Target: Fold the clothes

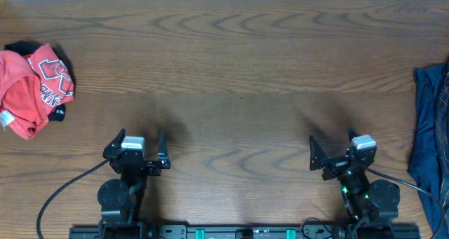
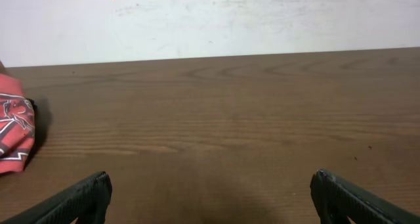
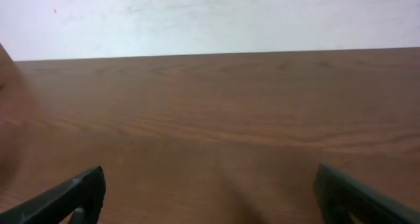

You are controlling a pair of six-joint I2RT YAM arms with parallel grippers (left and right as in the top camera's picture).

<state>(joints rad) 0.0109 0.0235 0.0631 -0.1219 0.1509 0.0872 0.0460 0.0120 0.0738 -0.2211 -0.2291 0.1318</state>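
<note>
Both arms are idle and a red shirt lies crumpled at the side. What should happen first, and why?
Probably the left gripper, open and empty, should reach toward the coral-red T-shirt on its side of the table: it lies bunched near the edge and needs pulling to the middle before folding.

No word or number is reading clearly anywhere. The crumpled red T-shirt [image 1: 28, 92] is showing white, dark-edged lettering [image 1: 52, 81] on its chest, but folds are breaking it into fragments too small to make out. A small white tag [image 1: 5, 120] at its edge is likewise showing nothing legible.
</note>
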